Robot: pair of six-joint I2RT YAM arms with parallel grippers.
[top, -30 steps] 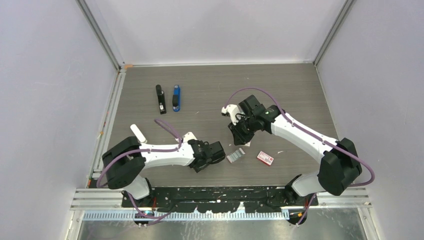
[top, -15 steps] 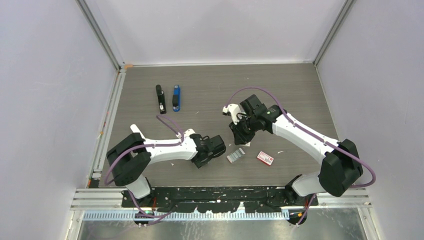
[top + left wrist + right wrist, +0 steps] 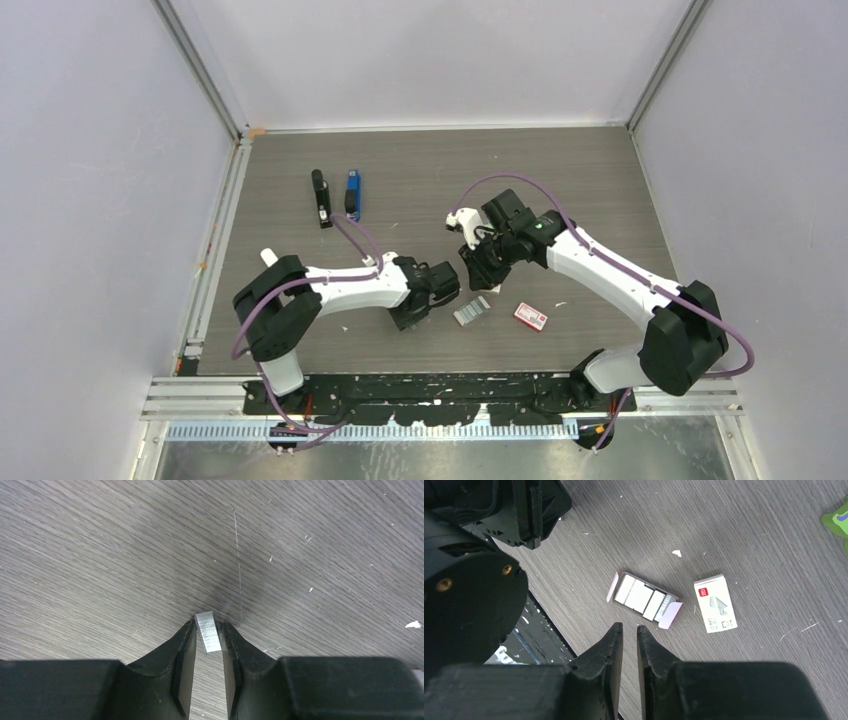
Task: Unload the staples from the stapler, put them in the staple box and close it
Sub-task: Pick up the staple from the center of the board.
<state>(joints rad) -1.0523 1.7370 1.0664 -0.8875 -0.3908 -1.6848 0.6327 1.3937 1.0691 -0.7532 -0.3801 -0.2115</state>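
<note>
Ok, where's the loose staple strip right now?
In the left wrist view the staple strip sits between the fingertips of the left gripper, down at the table. In the top view that gripper is just left of the open staple box.

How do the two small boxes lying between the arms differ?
The open box has its end flaps out and shows staple strips; the shut box shows only its printed white face. The open box lies nearer the left arm, the shut box farther right. Both are small, flat on the table, and apart.
</note>
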